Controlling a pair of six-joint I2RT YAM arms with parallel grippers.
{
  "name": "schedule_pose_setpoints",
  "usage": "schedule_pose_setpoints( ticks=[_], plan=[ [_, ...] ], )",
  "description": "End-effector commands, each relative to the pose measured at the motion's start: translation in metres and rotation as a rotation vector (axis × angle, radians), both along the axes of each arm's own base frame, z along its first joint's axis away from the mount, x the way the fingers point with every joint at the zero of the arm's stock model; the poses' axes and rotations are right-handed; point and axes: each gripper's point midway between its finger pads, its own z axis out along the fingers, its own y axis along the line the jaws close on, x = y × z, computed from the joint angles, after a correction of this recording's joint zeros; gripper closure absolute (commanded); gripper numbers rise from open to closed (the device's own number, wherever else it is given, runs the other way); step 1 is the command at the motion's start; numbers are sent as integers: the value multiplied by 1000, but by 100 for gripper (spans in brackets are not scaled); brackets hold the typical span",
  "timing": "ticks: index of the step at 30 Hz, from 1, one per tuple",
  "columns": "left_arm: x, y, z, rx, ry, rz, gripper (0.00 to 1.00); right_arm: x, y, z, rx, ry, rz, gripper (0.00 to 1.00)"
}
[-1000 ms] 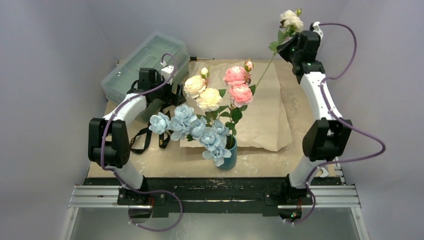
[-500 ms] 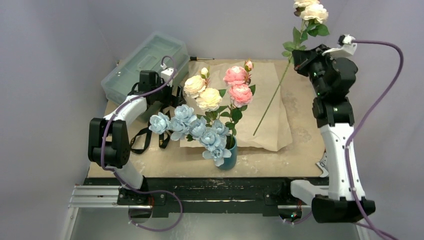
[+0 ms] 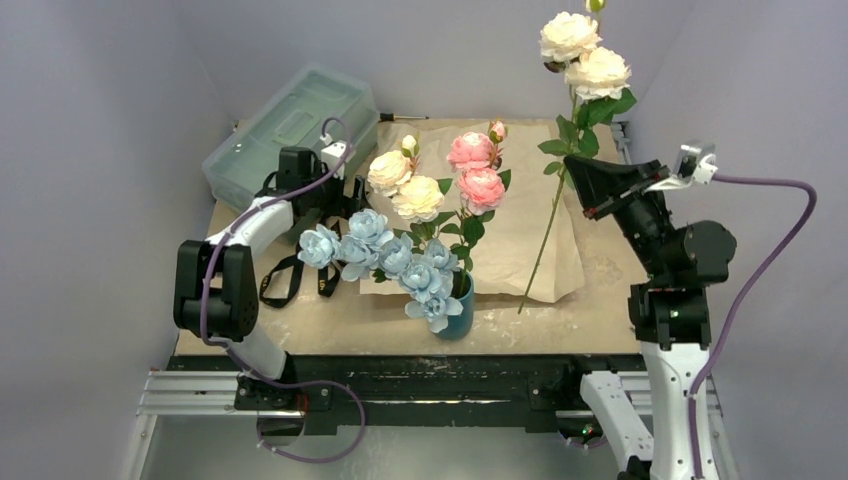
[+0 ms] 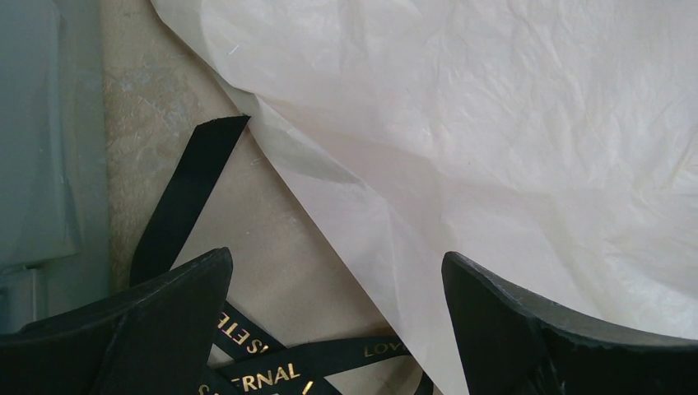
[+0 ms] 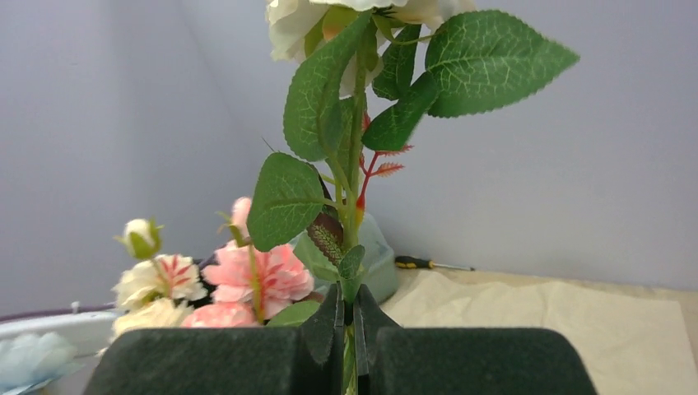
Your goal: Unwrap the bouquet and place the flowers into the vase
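The teal vase [image 3: 458,305] stands near the table's front edge and holds blue blossoms [image 3: 400,260], cream roses [image 3: 405,185] and pink peonies [image 3: 478,170]. My right gripper [image 3: 578,175] is shut on a long cream rose stem [image 3: 550,225], held nearly upright above the unwrapped kraft paper [image 3: 530,230]. Its blooms [image 3: 585,55] are high up and its lower tip hangs right of the vase. In the right wrist view the stem [image 5: 352,197] rises from the shut gripper [image 5: 347,317]. My left gripper [image 4: 337,280] stands open over the black ribbon [image 4: 272,370] and the paper's edge [image 4: 494,123].
A translucent grey-green toolbox [image 3: 290,125] sits at the back left. A screwdriver [image 3: 405,117] lies by the back wall. The loose ribbon [image 3: 290,280] trails on the table left of the vase. Walls close in the left, back and right sides.
My right arm has drawn back toward the near edge and risen, swinging the rose stem from a slant to nearly upright. The left arm has not moved.
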Motion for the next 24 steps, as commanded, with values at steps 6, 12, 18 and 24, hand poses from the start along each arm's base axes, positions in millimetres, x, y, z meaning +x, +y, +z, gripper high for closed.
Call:
schedule_pose_setpoints(
  ticks=[6, 12, 18, 24],
  plan=[
    [-3, -7, 32, -18, -83, -21, 0, -74, 35, 78, 14, -354, 259, 100],
    [-3, -14, 33, 1, -85, -36, 0, -100, 40, 116, 74, -425, 326, 100],
    [-5, -18, 32, 11, -84, -43, 0, -108, 44, 123, 125, -411, 385, 100],
    [-3, -16, 33, 32, -85, -46, 0, -94, 43, 119, 149, -429, 391, 100]
  ],
)
